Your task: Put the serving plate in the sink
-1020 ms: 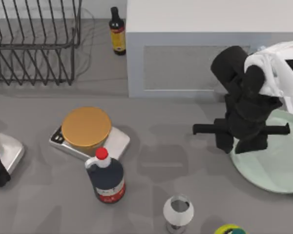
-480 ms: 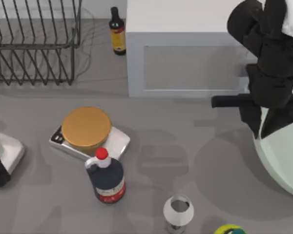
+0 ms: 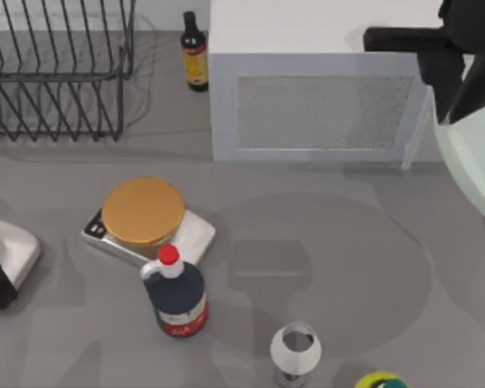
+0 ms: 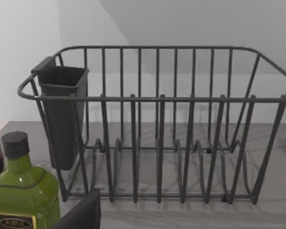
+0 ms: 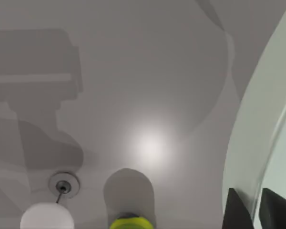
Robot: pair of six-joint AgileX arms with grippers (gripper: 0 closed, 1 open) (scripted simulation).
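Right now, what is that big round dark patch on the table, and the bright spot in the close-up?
Top view: the round patch is a soft shadow on the table, apparently cast by the plate lifted at the right edge. Right wrist view: the bright spot is a lamp's glare on the table.

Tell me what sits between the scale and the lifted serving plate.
In the top view, only bare grey table separates the scale from the serving plate.

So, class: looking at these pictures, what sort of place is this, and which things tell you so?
Most likely a kitchen counter, rendered in simulation. A wire dish rack stands at the back left, a white microwave beside it, and a kitchen scale sits among sauce bottles.
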